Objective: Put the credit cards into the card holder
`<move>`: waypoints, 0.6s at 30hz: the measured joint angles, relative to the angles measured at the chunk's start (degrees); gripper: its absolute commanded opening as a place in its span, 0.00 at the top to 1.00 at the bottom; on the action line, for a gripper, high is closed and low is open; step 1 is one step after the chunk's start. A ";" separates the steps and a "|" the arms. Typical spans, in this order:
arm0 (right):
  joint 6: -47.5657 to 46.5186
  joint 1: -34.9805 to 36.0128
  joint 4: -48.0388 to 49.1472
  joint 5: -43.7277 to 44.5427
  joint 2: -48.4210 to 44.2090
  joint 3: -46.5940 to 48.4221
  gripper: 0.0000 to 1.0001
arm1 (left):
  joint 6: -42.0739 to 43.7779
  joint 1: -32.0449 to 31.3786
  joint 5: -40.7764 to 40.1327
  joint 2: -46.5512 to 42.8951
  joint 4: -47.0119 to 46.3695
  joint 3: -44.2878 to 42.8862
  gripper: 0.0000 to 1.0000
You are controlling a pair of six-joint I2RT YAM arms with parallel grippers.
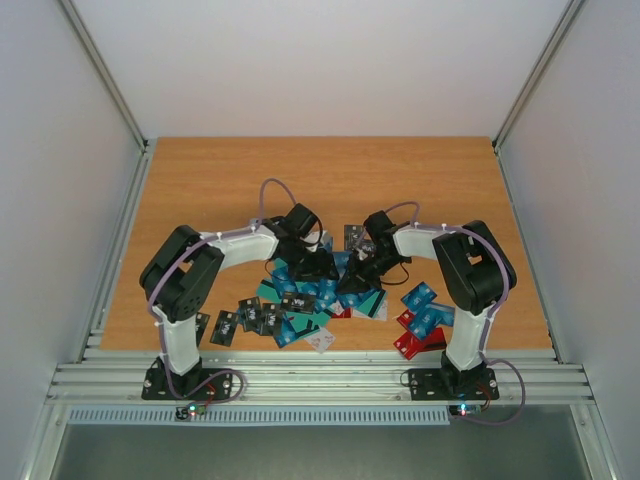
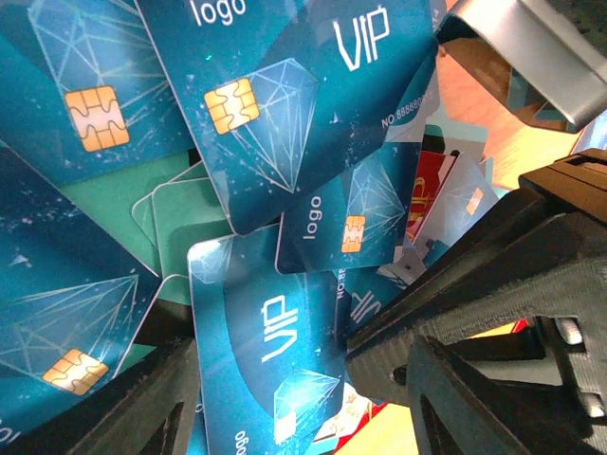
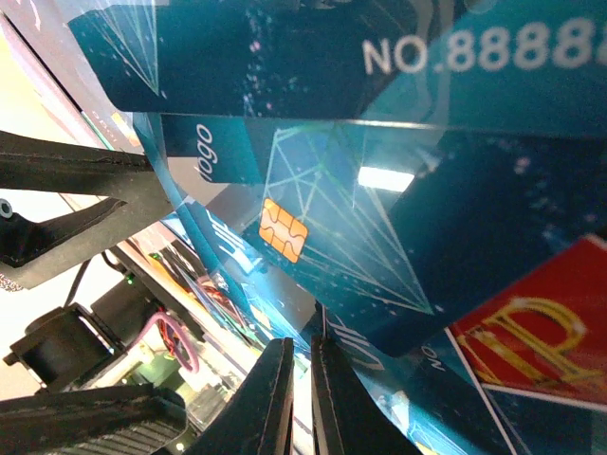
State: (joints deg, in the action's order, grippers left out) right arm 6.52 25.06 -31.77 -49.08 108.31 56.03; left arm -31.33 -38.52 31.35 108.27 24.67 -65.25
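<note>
The credit cards (image 1: 300, 300) lie in a loose heap at the table's middle, mostly blue, with black ones (image 1: 245, 318) to the left and red ones (image 1: 410, 345) to the right. My left gripper (image 1: 318, 265) is down on the heap. In the left wrist view it (image 2: 285, 398) is partly open, with a blue VIP card (image 2: 256, 341) between its fingers (image 2: 152, 408). My right gripper (image 1: 357, 280) is close beside it. In the right wrist view it (image 3: 302, 398) is pinched on the thin edge of a blue card (image 3: 379, 237). The card holder shows in part at the top right of the left wrist view.
A pale whitish card (image 1: 322, 340) lies at the heap's near edge. Black gripper parts (image 2: 531, 237) crowd the right of the left wrist view. A red card (image 3: 541, 332) lies under the blue ones. White walls and metal rails (image 1: 120, 250) bound the wooden table (image 1: 330, 180).
</note>
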 measured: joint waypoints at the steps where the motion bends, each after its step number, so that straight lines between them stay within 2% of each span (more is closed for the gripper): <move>1: -0.07 0.00 0.02 -0.02 0.02 0.00 0.92 | -0.24 0.11 0.37 0.00 -0.15 0.07 0.38; 18: -0.81 -0.04 -0.72 -0.07 0.22 0.33 0.92 | -1.55 2.32 6.60 -2.21 -10.93 6.84 0.43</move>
State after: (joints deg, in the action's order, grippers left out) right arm 5.72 25.02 -32.49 -49.15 108.53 56.36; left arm -32.88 -36.21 37.95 106.06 13.74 -58.41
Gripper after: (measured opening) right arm 0.082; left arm 0.576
